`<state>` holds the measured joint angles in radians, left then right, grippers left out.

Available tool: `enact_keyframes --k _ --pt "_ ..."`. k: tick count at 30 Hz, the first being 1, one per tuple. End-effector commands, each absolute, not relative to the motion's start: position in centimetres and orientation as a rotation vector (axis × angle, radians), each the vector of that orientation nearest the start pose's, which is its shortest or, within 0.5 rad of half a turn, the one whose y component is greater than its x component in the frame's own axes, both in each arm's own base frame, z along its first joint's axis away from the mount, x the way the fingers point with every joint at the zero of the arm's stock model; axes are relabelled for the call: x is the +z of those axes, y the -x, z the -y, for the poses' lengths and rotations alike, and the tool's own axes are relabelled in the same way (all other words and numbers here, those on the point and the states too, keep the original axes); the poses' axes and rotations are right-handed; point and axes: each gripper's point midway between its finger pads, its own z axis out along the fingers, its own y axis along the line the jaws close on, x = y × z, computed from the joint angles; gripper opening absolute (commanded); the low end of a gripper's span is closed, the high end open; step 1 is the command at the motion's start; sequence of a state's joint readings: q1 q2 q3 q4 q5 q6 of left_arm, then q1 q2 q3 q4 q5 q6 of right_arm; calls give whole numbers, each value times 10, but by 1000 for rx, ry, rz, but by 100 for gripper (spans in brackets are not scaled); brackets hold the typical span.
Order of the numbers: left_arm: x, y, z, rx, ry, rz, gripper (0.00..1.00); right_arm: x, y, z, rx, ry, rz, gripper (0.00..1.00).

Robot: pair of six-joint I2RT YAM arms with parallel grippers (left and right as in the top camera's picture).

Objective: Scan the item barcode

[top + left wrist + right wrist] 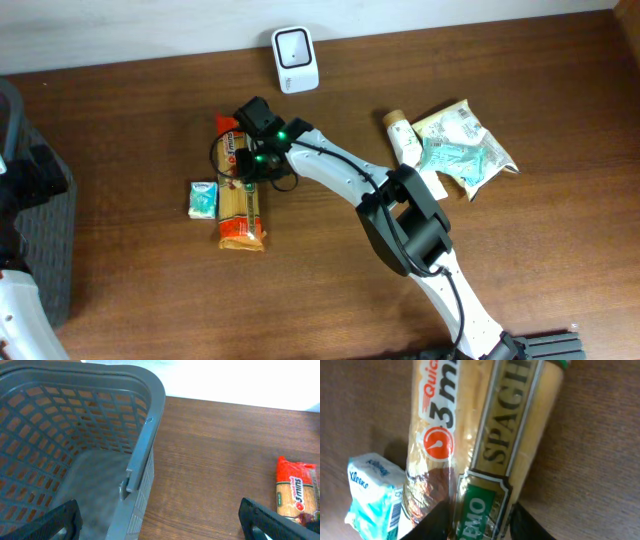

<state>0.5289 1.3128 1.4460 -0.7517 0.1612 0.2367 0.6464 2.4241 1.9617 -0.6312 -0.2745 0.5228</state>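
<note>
While jaws straddle spaghetti pack (495, 435), tissues (370, 490) sit beside.

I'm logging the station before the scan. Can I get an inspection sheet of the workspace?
Surface: wooden table, no spills seen.
Job's things: white scanner at far edge; spaghetti pack lying beside Kleenex pack.
Clutter: Kleenex pack, packet pile, grey basket.
Grippers: left gripper open, empty, by the basket; right gripper straddling the spaghetti pack, grip unclear.
Cables: black cable looped at the right wrist.
Surroundings: light wall behind the table.
</note>
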Motion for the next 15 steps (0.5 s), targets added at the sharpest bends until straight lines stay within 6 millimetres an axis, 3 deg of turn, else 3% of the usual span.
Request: enact_keyframes --k 1,4,6,11,12,15 --pt "328 -347 -172 273 214 -2160 99 -11 -423 -362 599 242 -2875 16" --pt "328 -347 -172 273 214 -2160 99 -9 -423 -355 599 243 -2894 4" --pt "328 -347 -172 273 214 -2160 99 0 -425 -351 624 269 -2895 4" --pt "328 -347 -172 273 214 -2160 99 65 -431 -327 607 496 -2831 4" --pt "328 -347 -172 273 214 -2160 99 78 -428 -318 567 520 -2836 4" --pt "328 -347 -172 273 214 -2160 99 95 -426 -264 166 452 -2879 4"
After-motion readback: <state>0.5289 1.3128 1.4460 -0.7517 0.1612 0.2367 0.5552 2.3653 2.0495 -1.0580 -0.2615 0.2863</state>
